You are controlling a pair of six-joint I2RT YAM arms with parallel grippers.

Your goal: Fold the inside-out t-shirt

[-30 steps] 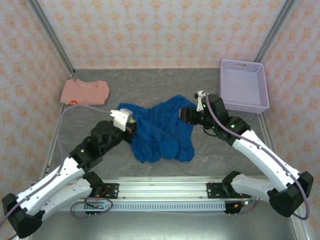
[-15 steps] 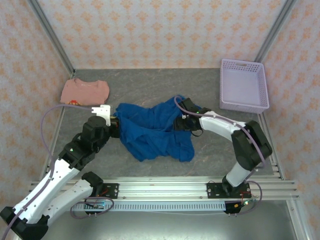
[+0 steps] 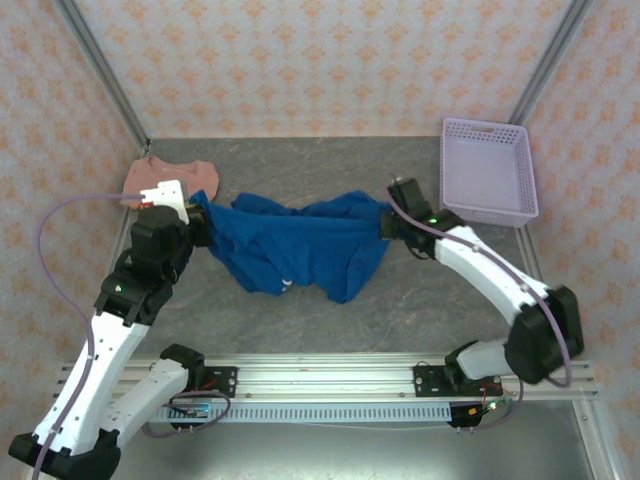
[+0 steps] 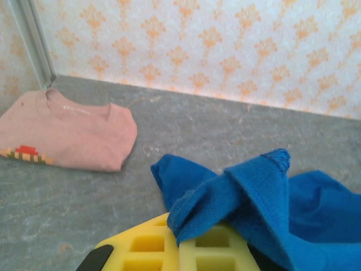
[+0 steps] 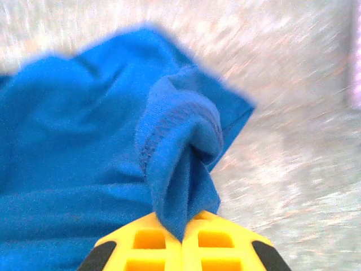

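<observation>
While my two arms are reaching out over the grey table (image 3: 300, 165), I am holding the blue shirt (image 3: 300, 250) stretched between them. My left arm is rising from its base at the near left, bending at the elbow and turning its wrist toward the right. That is putting my left pincer (image 3: 203, 225) at the shirt's left end, just near of the pink shirt (image 3: 165, 178) lying in the far left corner. Its yellow pads (image 4: 146, 248) are pressing together on a bunched fold of blue cloth.

My right arm is sweeping in from the near right in one long bend, with its wrist pointing left. My right pincer (image 3: 386, 225) is clamping a rolled, stitched edge at the shirt's right end, the cloth squeezed between pads that are meeting.

The shirt is spreading across the middle of the table as a wide band. A taut fold is running fairly straight from one pincer to the other, and its near part is sagging in wrinkles. The lilac basket (image 3: 445, 170) is standing at the far right, beside my right wrist and apart from the shirt.
</observation>
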